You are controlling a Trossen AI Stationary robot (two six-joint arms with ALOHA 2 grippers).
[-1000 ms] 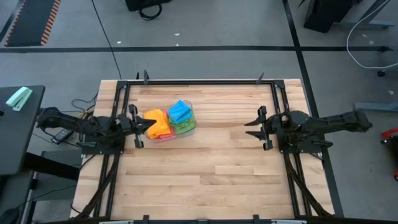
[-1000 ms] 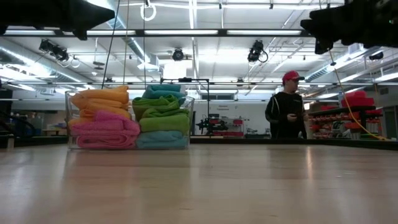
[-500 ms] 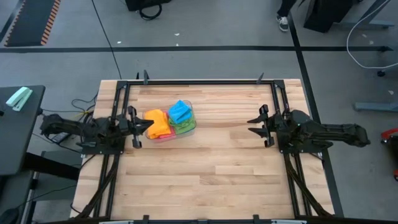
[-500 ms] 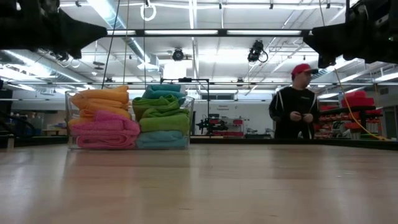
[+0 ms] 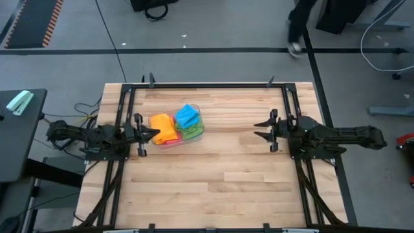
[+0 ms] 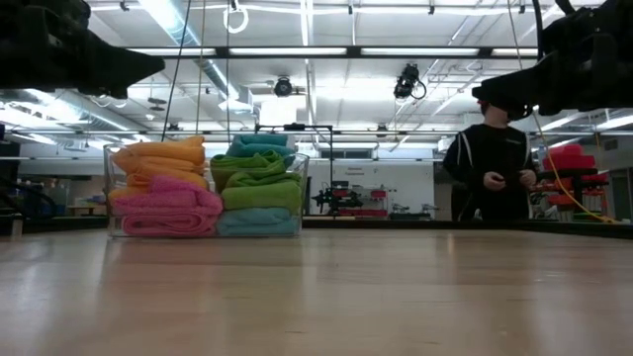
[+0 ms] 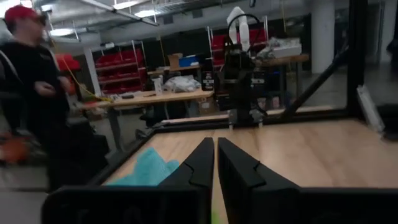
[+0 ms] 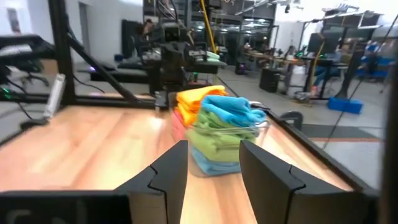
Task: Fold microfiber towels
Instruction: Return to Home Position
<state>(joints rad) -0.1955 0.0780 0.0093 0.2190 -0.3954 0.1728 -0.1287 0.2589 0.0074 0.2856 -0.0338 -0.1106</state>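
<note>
Apparently the folding itself is finished: the microfiber towels (image 5: 178, 126) lie folded and stacked inside the clear tub (image 6: 303, 188), orange over pink on one side, green and blue on the other. No loose cloth shows on the tabletop (image 5: 213, 188), so I judge that all that is left is parking the arms. The tub stands on the left half of the tabletop, toward its far edge. The left claw (image 5: 152, 133) hangs just beside the tub, raised off the wood, its fingers drawn together with only a thin slit between them and nothing in it. The right claw (image 5: 260, 129) sits well apart at the right side, pointing toward the tub, fingers about half open and empty, touching nothing.
</note>
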